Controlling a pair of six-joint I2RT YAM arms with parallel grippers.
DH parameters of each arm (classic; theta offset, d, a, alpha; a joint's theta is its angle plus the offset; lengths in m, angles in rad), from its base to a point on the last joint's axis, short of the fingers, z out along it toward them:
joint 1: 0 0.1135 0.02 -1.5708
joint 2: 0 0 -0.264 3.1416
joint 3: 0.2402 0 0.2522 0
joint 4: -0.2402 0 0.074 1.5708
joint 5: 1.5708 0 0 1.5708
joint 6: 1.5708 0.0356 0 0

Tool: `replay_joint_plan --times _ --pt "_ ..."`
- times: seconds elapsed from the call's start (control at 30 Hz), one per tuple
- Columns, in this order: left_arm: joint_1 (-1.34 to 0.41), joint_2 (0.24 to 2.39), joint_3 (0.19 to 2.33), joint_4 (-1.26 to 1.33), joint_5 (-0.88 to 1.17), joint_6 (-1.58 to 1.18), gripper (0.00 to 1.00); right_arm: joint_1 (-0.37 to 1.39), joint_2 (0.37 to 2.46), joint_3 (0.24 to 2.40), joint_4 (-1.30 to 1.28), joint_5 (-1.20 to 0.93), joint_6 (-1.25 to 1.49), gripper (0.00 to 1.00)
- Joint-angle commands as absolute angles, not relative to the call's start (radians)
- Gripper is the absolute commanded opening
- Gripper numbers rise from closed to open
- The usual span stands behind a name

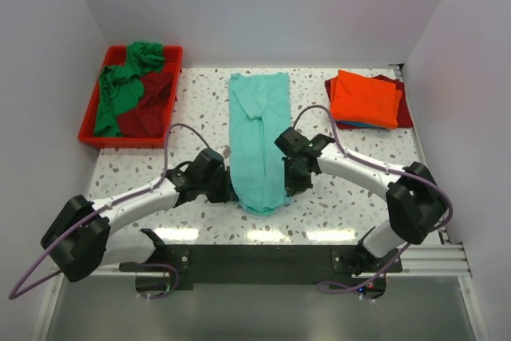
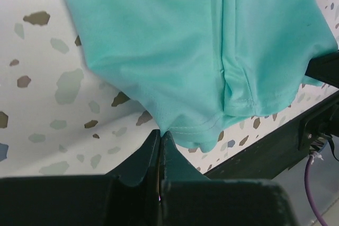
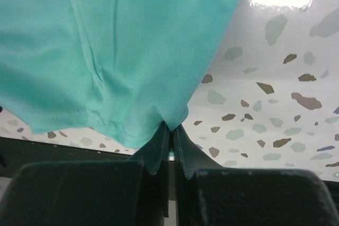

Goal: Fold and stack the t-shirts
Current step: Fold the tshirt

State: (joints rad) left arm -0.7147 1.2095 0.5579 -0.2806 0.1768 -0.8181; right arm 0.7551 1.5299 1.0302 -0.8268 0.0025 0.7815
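Observation:
A light teal t-shirt (image 1: 259, 137) lies on the table as a long narrow strip, sleeves folded in. My left gripper (image 1: 227, 187) is shut on its near left edge, and the pinched teal cloth (image 2: 175, 78) shows at the closed fingertips in the left wrist view. My right gripper (image 1: 289, 182) is shut on its near right edge, with the teal cloth (image 3: 116, 51) caught between its jaws. A folded bright orange shirt (image 1: 366, 98) tops a stack at the back right, over a dark red one (image 1: 404, 109). Green (image 1: 124, 85) and dark red (image 1: 153, 105) shirts lie crumpled in the tray.
A rigid red plastic tray (image 1: 88, 129) stands at the back left. White walls enclose the speckled table (image 1: 343, 205) on three sides. The table's dark front edge (image 2: 265, 146) runs just below the shirt's near hem.

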Motion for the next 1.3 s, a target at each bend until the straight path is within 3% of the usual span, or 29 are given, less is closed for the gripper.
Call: replay_joint_plan --times 0.0,0.43,0.93,1.27 --pt "-0.710 1.245 0.636 -0.302 0.126 -0.764 0.00 0.742 1.574 1.107 -0.871 0.051 0.755 0.00" --pt "-0.526 1.471 0.869 -0.267 0.213 -0.609 0.00 0.605 1.736 1.354 -0.910 0.041 0.661 0.00" --pt "-0.374 1.804 1.252 -0.270 0.322 -0.511 0.00 0.502 2.100 1.863 -1.014 0.018 0.569 0.00" --pt "-0.298 1.928 1.404 -0.235 0.345 -0.515 0.00 0.433 2.215 2.012 -1.012 0.002 0.572 0.00"
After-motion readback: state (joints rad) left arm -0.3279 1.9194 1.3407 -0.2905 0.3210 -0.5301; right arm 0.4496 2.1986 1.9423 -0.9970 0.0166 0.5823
